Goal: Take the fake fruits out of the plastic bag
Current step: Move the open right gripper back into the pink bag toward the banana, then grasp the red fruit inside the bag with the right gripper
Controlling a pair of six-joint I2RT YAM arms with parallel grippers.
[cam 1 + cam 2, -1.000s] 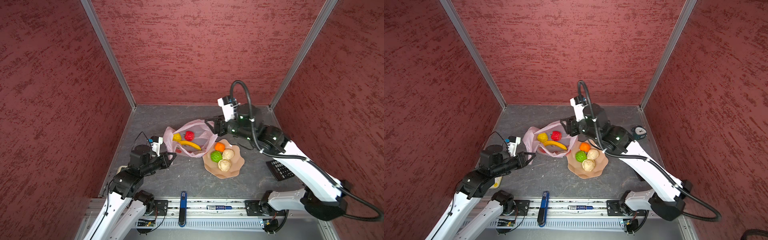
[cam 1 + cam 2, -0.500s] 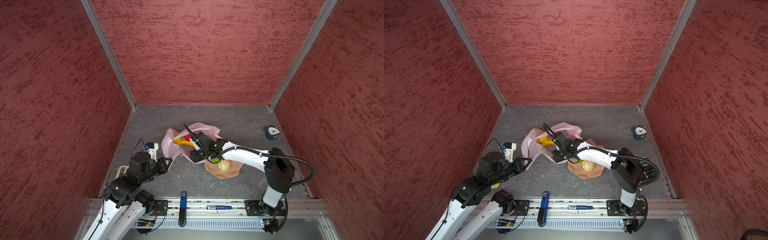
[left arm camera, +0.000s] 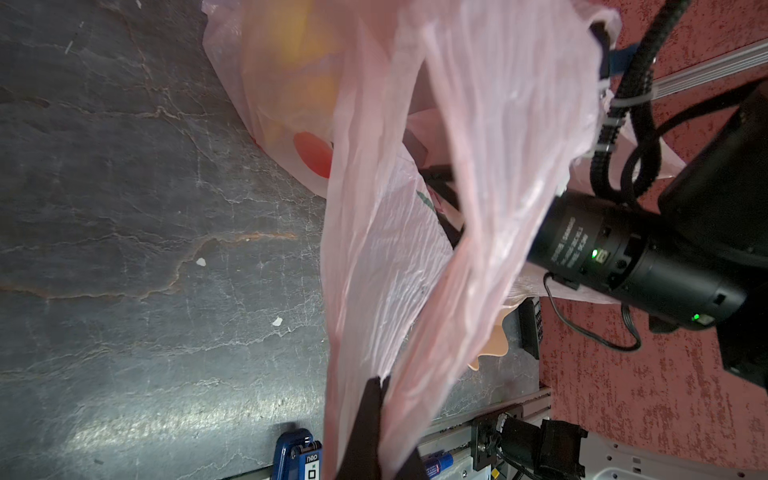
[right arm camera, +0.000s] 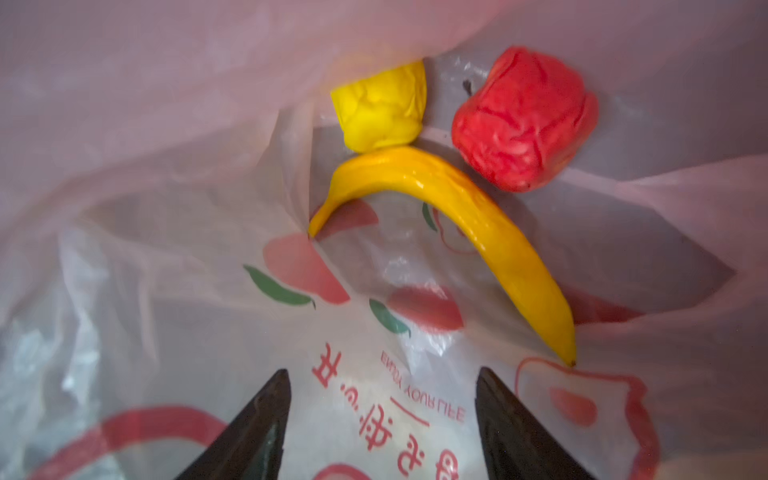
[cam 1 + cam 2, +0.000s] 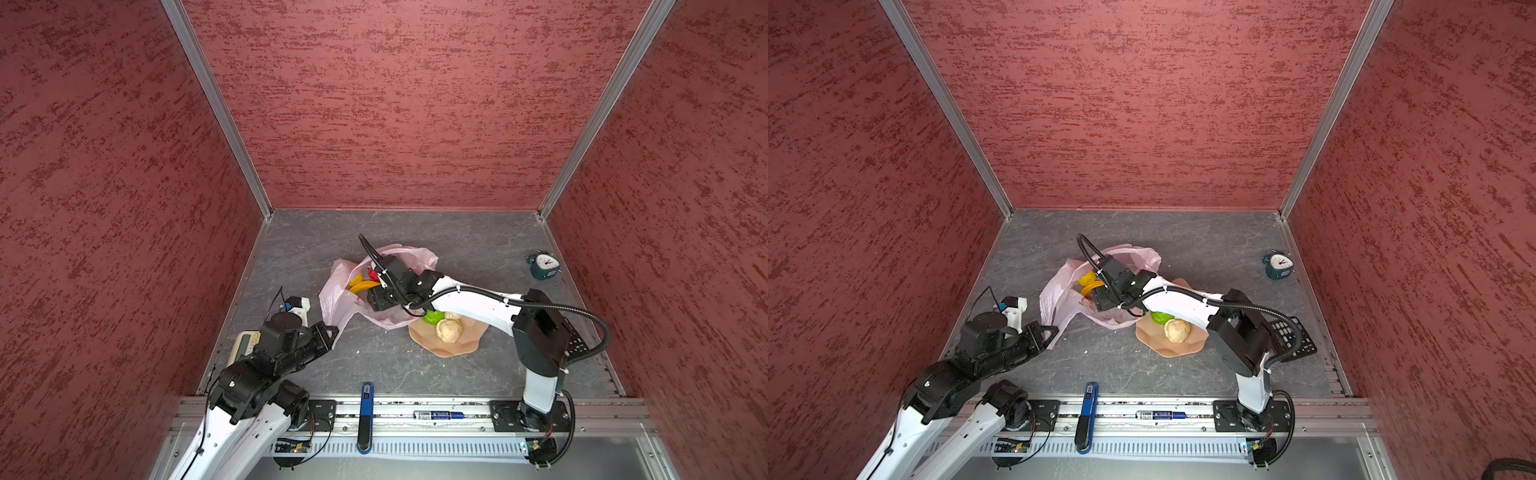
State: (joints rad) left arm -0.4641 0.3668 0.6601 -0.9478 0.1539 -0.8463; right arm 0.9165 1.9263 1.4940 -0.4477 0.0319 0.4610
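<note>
The pale pink plastic bag (image 5: 341, 305) lies open on the grey floor in both top views. My left gripper (image 3: 380, 380) is shut on one of its handles, pulled taut toward the near left (image 5: 1054, 330). My right gripper (image 4: 382, 374) is open inside the bag, with nothing between its fingers. Just beyond its tips lie a yellow banana (image 4: 457, 208), a yellow ball (image 4: 382, 108) and a red ball (image 4: 523, 120). A green ball (image 5: 433, 317) and a cream ball (image 5: 449, 331) sit on the peach dish (image 5: 453, 351), partly under my right arm.
A small teal clock (image 5: 544, 266) stands at the far right. A black calculator (image 5: 1291, 336) lies behind my right arm's base. A blue tool (image 5: 365, 411) rests on the front rail, and a cream device (image 5: 245, 343) lies under my left arm.
My right arm dropped from above the dish into the bag's mouth, and its jaws have since spread wider. My left gripper drew back slightly, still holding the handle.
</note>
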